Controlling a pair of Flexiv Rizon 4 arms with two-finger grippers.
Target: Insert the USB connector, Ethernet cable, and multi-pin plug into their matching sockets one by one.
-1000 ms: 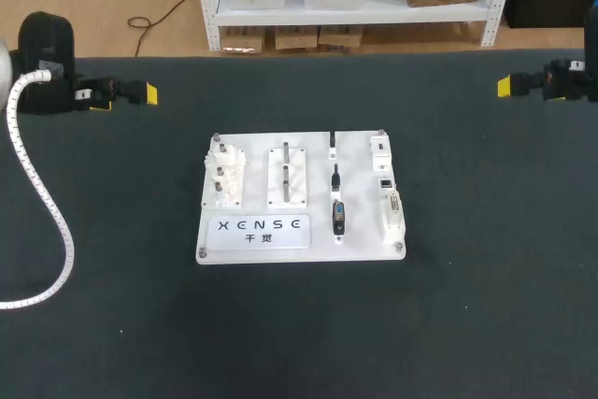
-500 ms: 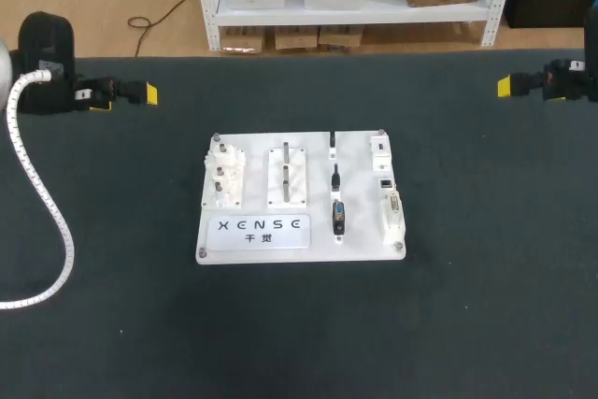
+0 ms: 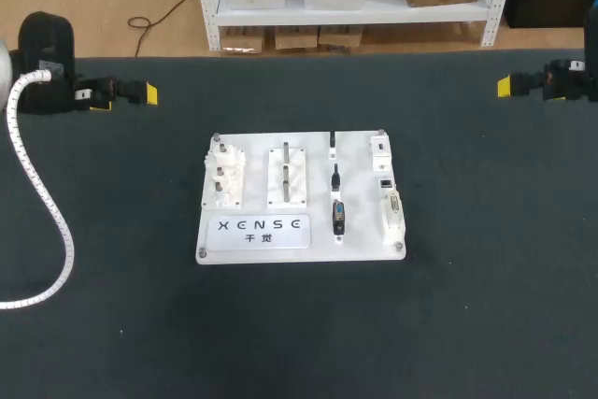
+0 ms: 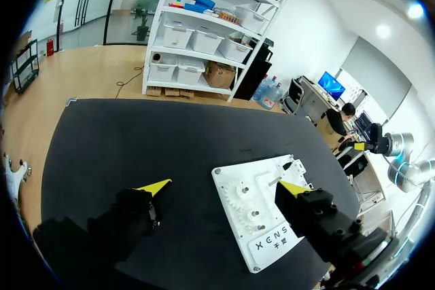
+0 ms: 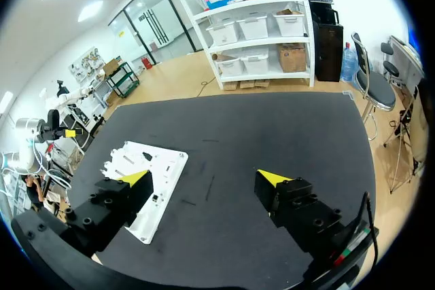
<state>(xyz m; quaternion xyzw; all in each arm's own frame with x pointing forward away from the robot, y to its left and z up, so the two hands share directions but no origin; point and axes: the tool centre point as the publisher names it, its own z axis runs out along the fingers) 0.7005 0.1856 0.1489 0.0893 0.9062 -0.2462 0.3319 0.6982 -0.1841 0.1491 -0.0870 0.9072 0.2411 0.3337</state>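
Head view: left gripper (image 3: 140, 93) and right gripper (image 3: 505, 87) sit well apart from the white board (image 3: 257, 175), fingers spread, empty. USB connector (image 3: 333, 143), Ethernet cable (image 3: 334, 178) and multi-pin plug (image 3: 338, 218) rest on it beside their sockets (image 3: 386, 181). Nothing looks inserted yet; the first step calls for grasping the USB connector.

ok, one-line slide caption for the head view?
Left gripper and right gripper open at the table's far edge; white connector board centred between, three plugs not yet inserted.

Black table (image 3: 112, 324) — white connector board (image 3: 301, 245) lying mid-table
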